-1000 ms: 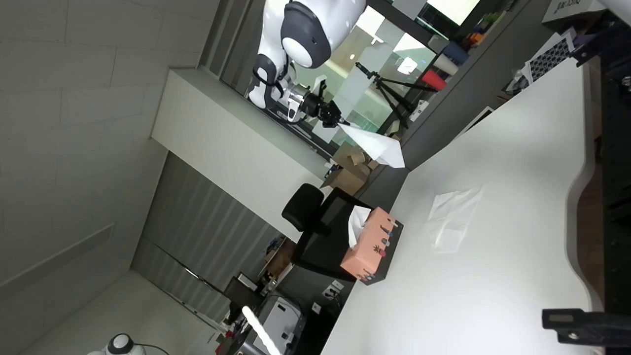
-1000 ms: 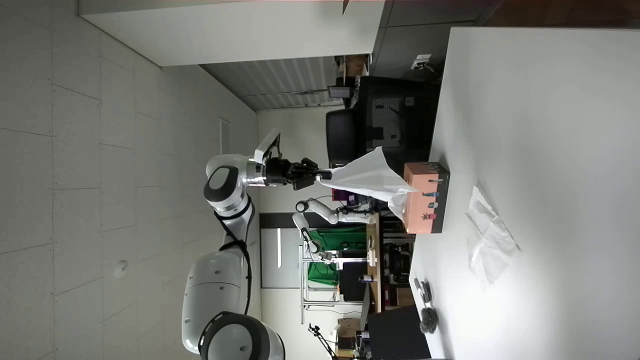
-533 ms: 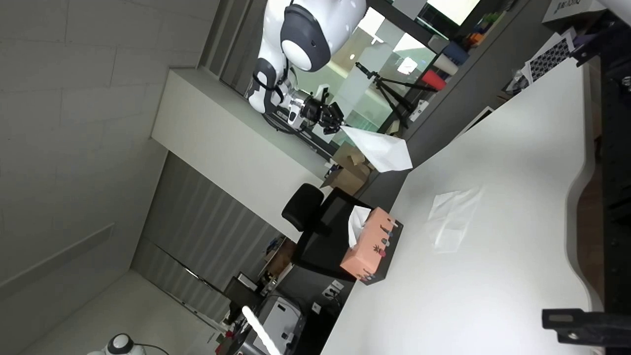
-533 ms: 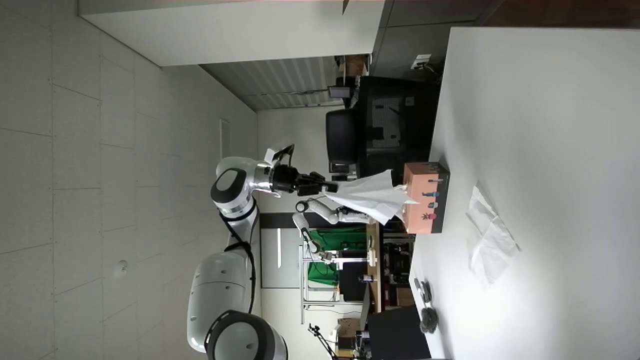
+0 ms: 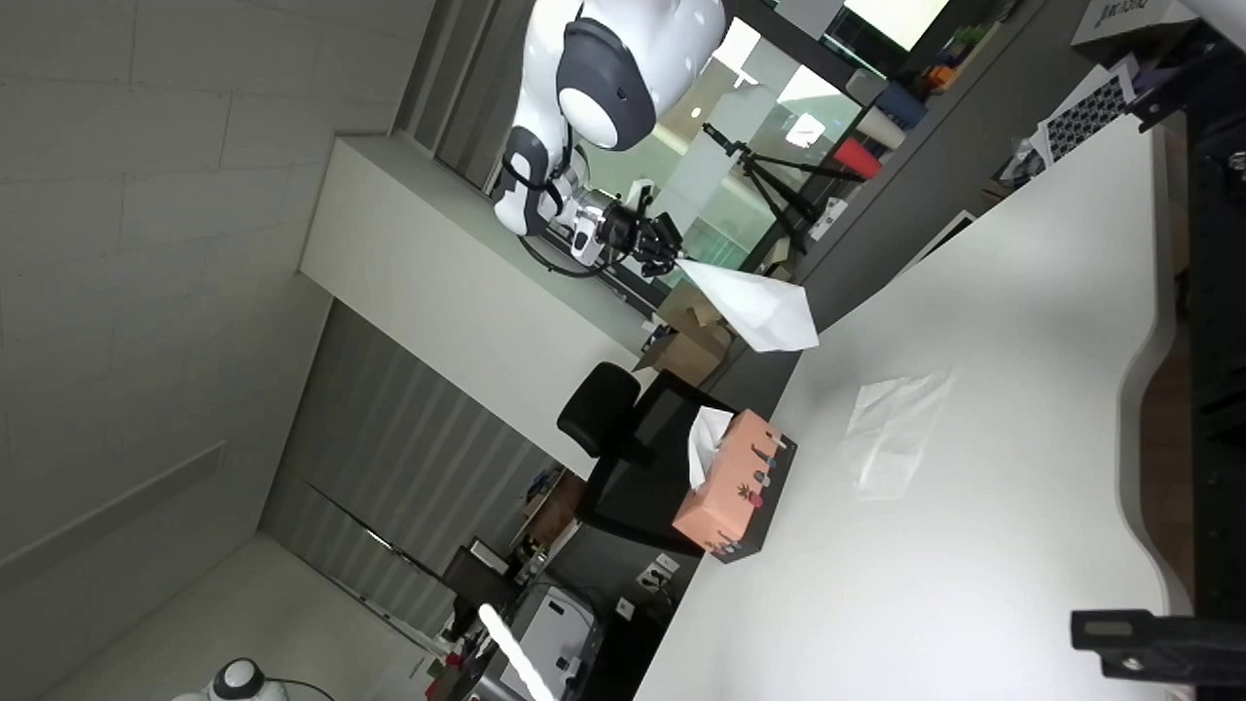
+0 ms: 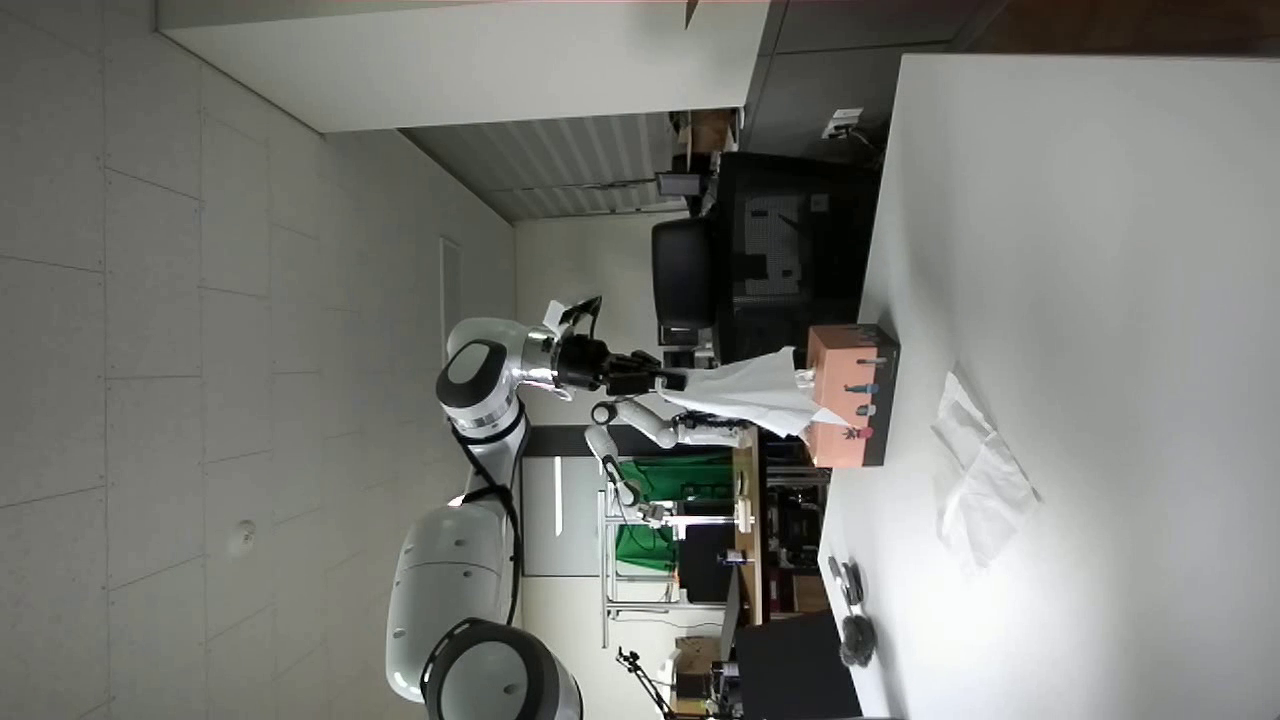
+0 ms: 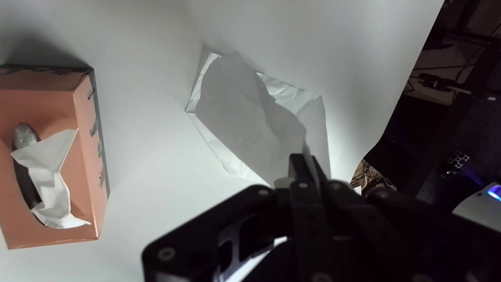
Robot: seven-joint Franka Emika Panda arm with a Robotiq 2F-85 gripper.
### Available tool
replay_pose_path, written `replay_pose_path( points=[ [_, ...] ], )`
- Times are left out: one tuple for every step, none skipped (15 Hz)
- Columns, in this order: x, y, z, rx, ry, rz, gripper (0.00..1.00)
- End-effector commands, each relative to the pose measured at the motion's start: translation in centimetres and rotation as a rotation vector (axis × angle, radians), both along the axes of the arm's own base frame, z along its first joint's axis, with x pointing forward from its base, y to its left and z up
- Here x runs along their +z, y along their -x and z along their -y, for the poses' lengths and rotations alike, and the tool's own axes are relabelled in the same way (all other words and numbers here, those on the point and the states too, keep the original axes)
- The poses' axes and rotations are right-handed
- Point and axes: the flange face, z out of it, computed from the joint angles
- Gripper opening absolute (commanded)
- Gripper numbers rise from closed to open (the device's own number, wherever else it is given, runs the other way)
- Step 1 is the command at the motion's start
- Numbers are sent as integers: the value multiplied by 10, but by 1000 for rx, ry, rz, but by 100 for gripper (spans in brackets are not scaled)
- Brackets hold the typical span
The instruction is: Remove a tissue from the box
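Jaws of the gripper (image 7: pixel 308 161) pinch a tissue (image 7: pixel 250 117) by its upper end so it hangs free mid-frame in the wrist view, apart from the box (image 7: pixel 80 166) at far left, presumably to remove it from the box.

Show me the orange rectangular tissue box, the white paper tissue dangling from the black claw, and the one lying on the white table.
Orange rectangular tissue box (image 7: pixel 76 165): wrist view, bare top.
Dangling white tissue (image 5: pixel 761 309): in an exterior view, its middle.
Lying white tissue (image 6: pixel 986 478): in an exterior view, its middle.
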Motion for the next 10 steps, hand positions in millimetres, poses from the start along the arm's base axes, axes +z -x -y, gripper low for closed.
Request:
replay_pose_path(
  points=[
    [0, 0, -1, 0, 0, 0, 1],
    [0, 0, -1, 0, 0, 0, 1],
    [0, 0, -1, 0, 0, 0, 1],
    [0, 0, -1, 1, 0, 0, 1],
    [0, 0, -1, 1, 0, 0, 1],
    [0, 0, -1, 1, 0, 0, 1],
    [0, 0, -1, 1, 0, 0, 0],
    [-3, 0, -1, 3, -3, -6, 0],
    [-8, -1, -1, 4, -12, -6, 0],
    [-12, -2, -1, 11, -28, -5, 0]
  ],
)
